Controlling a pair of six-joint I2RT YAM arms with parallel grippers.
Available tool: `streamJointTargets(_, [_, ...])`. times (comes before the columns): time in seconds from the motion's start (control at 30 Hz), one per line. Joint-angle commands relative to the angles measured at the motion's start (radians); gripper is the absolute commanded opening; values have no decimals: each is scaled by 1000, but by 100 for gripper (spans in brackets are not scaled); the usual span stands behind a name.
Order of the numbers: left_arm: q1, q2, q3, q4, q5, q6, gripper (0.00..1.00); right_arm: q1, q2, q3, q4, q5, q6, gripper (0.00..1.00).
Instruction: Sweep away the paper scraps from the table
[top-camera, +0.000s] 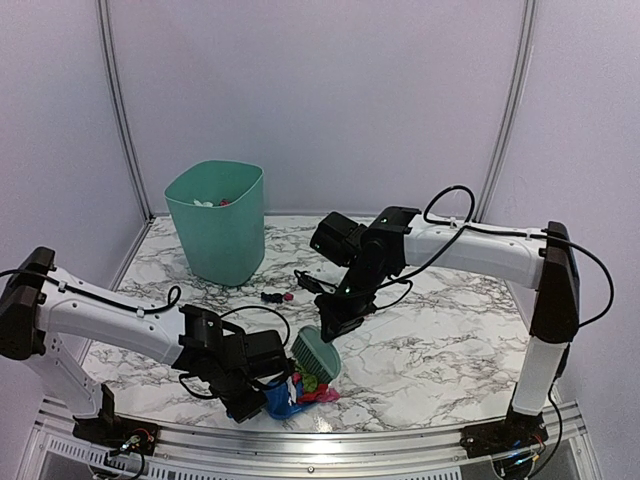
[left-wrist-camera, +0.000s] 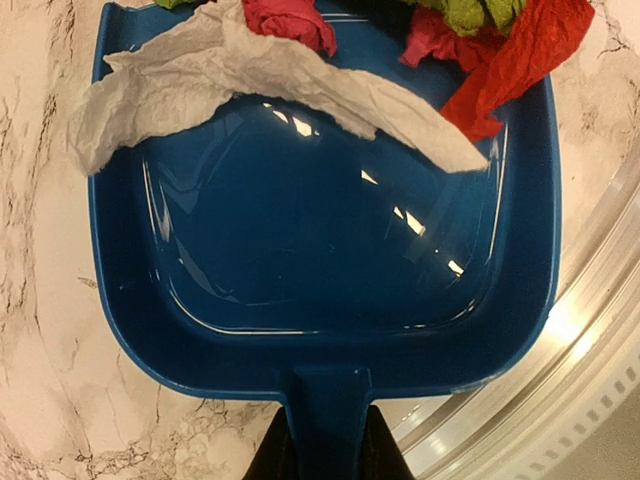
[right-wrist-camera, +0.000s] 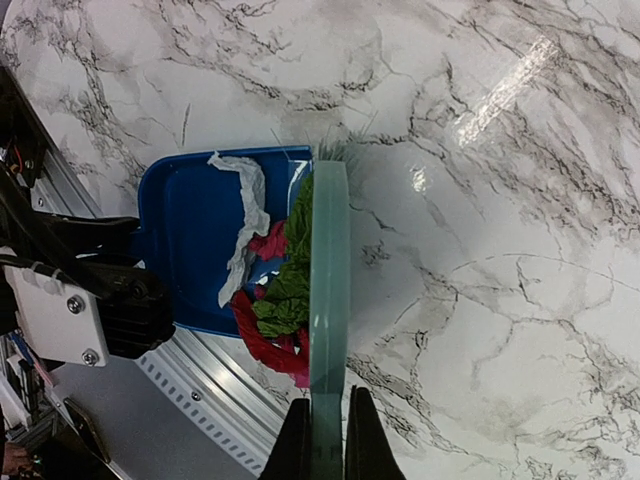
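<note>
My left gripper (top-camera: 250, 395) (left-wrist-camera: 325, 455) is shut on the handle of the blue dustpan (top-camera: 280, 398) (left-wrist-camera: 320, 250), which lies flat by the table's near rail. My right gripper (top-camera: 335, 322) (right-wrist-camera: 326, 440) is shut on the mint-green hand brush (top-camera: 315, 355) (right-wrist-camera: 328, 280), which stands against the pan's mouth. Paper scraps (top-camera: 318, 392) are bunched there: a white strip (left-wrist-camera: 250, 70) (right-wrist-camera: 245, 220), green (right-wrist-camera: 290, 290), red (left-wrist-camera: 520, 50) (right-wrist-camera: 265, 345) and pink (left-wrist-camera: 290, 20). Some lie over the pan's lip, and some red paper lies on the table beside it. A black and a pink scrap (top-camera: 272, 297) lie apart on the marble table (top-camera: 450, 340).
A teal waste bin (top-camera: 215, 220) stands at the back left with some bits inside. The metal rail (top-camera: 350, 440) runs along the near edge, right beside the dustpan. Walls close the back and sides.
</note>
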Motion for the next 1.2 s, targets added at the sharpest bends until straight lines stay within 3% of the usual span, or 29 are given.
streamJointTargets(0.0, [11, 27, 17, 18, -4, 20, 0, 10, 8, 23, 7, -14, 5, 0])
streamJointTargets(0.63, [15, -11, -58, 27, 24, 14, 0, -12, -3, 166, -133, 139, -48, 0])
streamJointTargets(0.87, [15, -6, -59, 23, 29, 10, 0, -25, -41, 151, -259, 245, -36, 0])
streamJointTargets(1.17, [15, 2, -48, 15, 31, 27, 0, 2, -73, 87, -323, 205, 83, 0])
